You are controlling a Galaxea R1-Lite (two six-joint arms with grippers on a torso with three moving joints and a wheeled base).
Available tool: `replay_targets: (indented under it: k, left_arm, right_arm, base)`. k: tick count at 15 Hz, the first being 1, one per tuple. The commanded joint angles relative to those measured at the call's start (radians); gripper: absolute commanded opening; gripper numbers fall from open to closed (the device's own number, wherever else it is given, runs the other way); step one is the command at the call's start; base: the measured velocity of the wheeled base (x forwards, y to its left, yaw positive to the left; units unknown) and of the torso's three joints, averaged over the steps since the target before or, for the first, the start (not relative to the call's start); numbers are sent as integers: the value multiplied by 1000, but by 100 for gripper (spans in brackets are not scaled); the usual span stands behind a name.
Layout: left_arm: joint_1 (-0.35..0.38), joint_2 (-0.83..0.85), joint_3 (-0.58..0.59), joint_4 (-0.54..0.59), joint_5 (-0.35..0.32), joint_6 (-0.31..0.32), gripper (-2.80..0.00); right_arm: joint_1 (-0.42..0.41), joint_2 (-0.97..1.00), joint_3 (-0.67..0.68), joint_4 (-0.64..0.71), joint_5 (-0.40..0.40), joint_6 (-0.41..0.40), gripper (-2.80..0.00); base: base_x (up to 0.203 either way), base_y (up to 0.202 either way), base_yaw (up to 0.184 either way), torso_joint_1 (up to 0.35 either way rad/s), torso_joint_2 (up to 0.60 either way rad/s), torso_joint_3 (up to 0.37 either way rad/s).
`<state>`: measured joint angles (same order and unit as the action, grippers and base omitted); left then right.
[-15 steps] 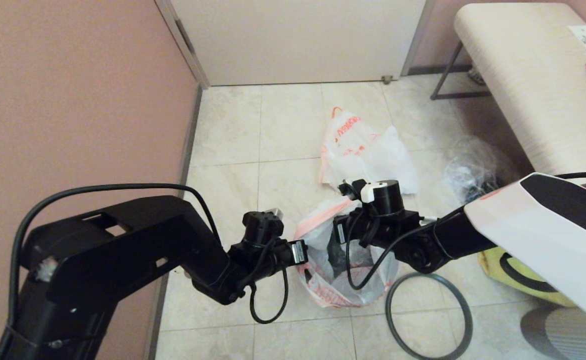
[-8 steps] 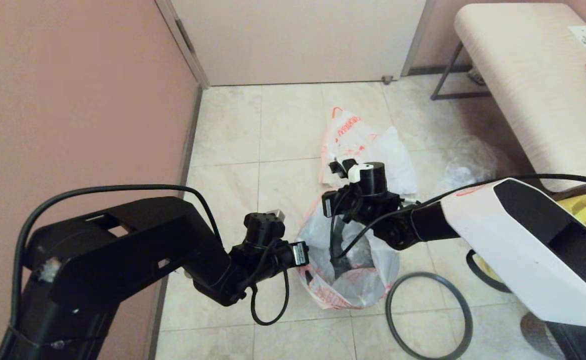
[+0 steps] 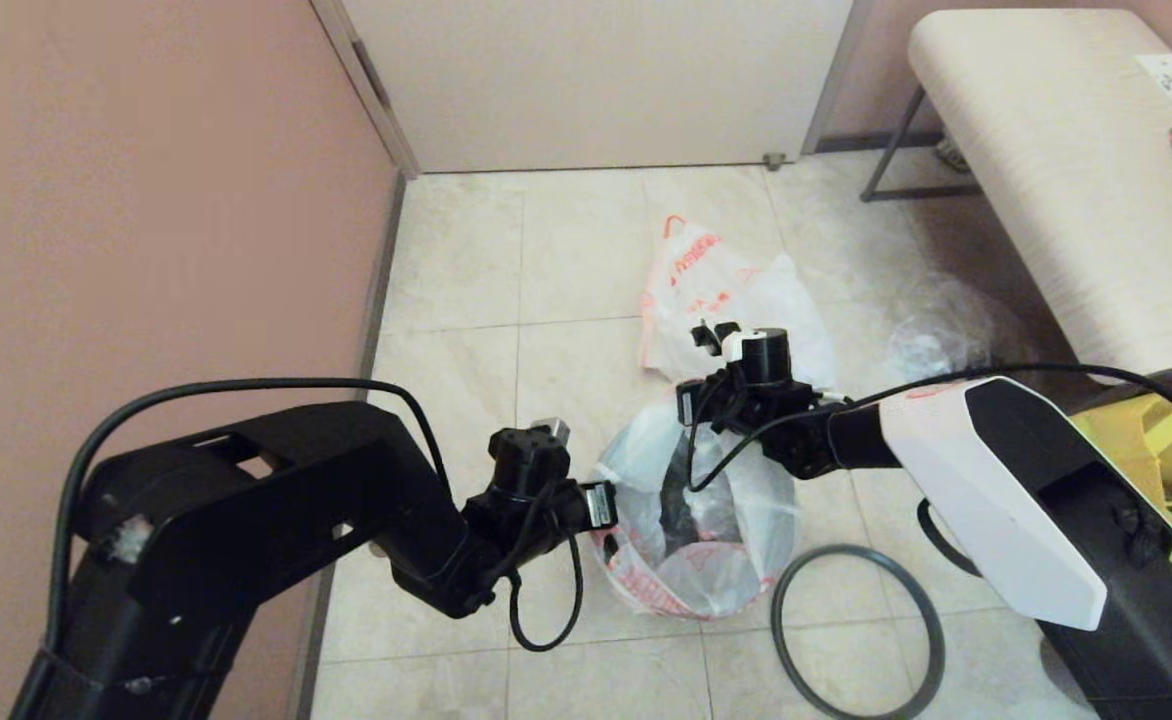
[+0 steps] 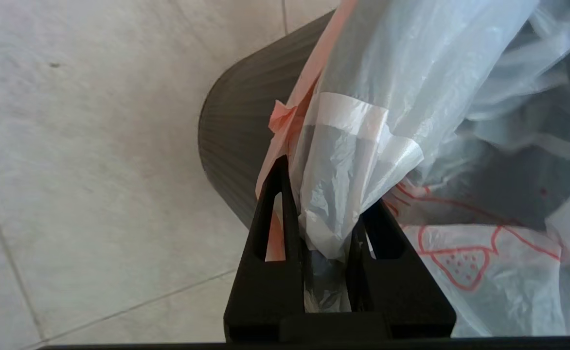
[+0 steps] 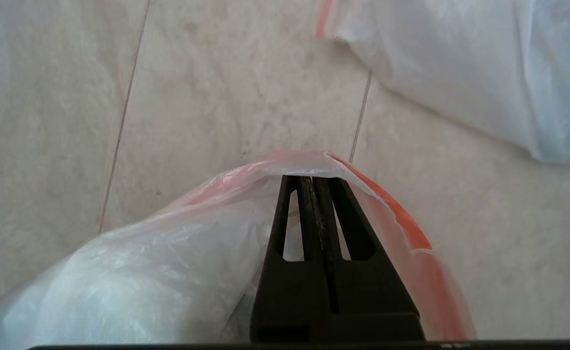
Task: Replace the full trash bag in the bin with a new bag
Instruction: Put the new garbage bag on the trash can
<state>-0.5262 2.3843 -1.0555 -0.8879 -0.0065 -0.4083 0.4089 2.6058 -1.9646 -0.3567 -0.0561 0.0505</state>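
The new bag point(image 3: 716, 560), thin white film with red drawing and a pink-orange hem, is draped in and over the bin, whose ribbed black wall point(image 4: 231, 141) shows beside it. My left gripper point(image 4: 328, 192) is shut on a bunched fold of the new bag's edge at the bin's near left side. My right gripper point(image 5: 310, 179) is shut, its fingers inside the bag's mouth with the hem point(image 5: 392, 209) stretched over their tips at the far side. The full trash bag point(image 3: 736, 305) lies on the floor behind the bin. The dark grey hoop point(image 3: 931, 625) lies flat on the floor to the right.
A clear bag of dark bits point(image 3: 936, 335) and a yellow tote point(image 3: 1146, 430) lie to the right, under a cream bench point(image 3: 1036, 170). A pink wall point(image 3: 146, 200) runs close along the left, and a door point(image 3: 596, 80) closes off the back.
My right gripper has swung away from me toward the full bag, carrying the new bag's hem with it and pulling the mouth wider. The left gripper has held still.
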Motion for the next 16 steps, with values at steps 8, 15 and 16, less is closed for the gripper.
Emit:
replay_targets:
  k: [8, 15, 16]
  left_arm:
    - [52, 33, 0, -69, 55, 16, -280]
    - [50, -43, 62, -177, 107, 16, -280]
    - [41, -45, 53, -154, 123, 27, -280]
  right_arm:
    - [-2, -351, 227, 299, 41, 105, -280]
    - [13, -507, 476, 183, 21, 156, -280]
    - [12, -524, 485, 181, 10, 156, -280]
  base:
    - [0, 0, 0, 0, 0, 0]
    - [0, 0, 0, 0, 0, 0]
    - [0, 0, 0, 0, 0, 0]
